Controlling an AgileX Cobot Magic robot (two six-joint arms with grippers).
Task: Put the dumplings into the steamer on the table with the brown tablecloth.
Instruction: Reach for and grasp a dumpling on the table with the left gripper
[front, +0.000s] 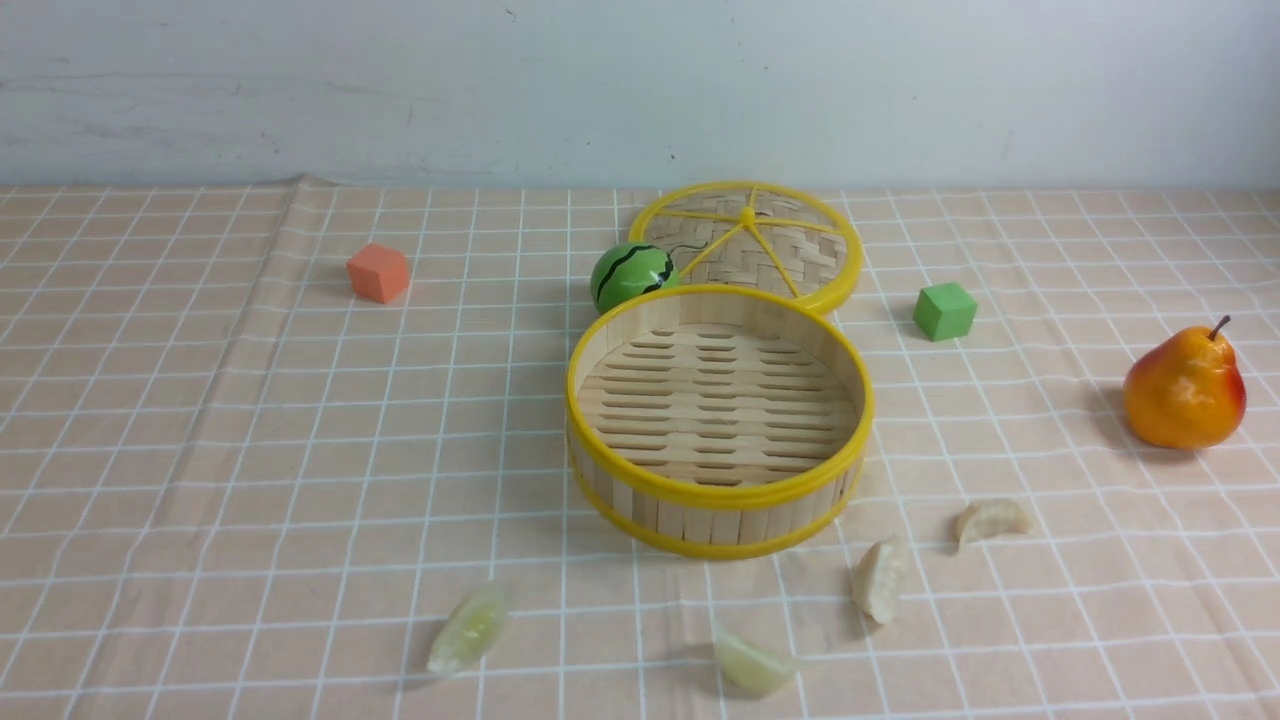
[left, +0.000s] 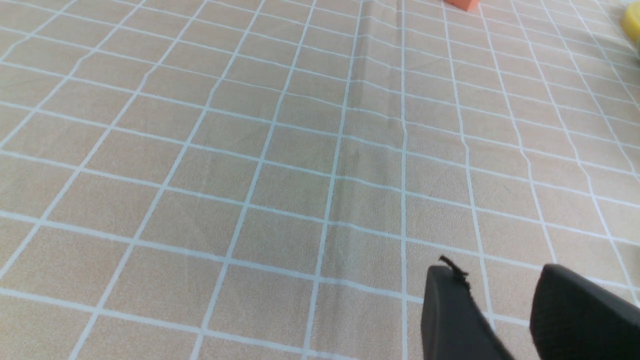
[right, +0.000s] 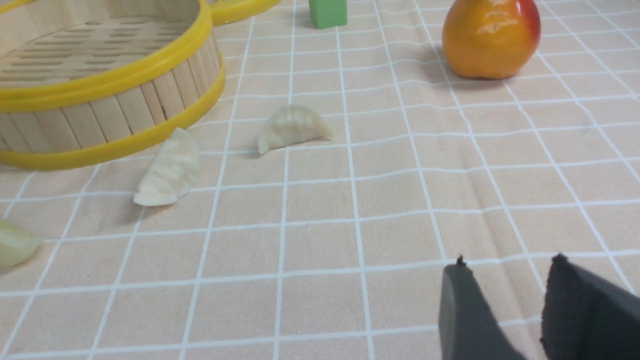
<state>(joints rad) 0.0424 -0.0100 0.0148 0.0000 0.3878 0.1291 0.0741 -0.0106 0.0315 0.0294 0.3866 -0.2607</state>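
Note:
The bamboo steamer (front: 718, 495) stands empty at the middle of the brown tablecloth (front: 250, 450); its wall also shows in the right wrist view (right: 100, 120). Two green dumplings (front: 469, 630) (front: 752, 663) and two cream dumplings (front: 882, 580) (front: 992, 520) lie on the cloth in front of it. In the right wrist view the cream ones (right: 167, 170) (right: 292, 127) lie beside the steamer, and a green one (right: 14, 243) sits at the frame edge. My right gripper (right: 505, 270) is open and empty, apart from them. My left gripper (left: 495, 275) is open over bare cloth. Neither gripper shows in the front view.
The woven lid (front: 748, 243) lies behind the steamer with a toy watermelon (front: 632, 276) beside it. An orange cube (front: 378, 272) sits far left, a green cube (front: 944, 310) right of the lid, and a pear (front: 1185, 388) far right. The pear also shows in the right wrist view (right: 487, 37).

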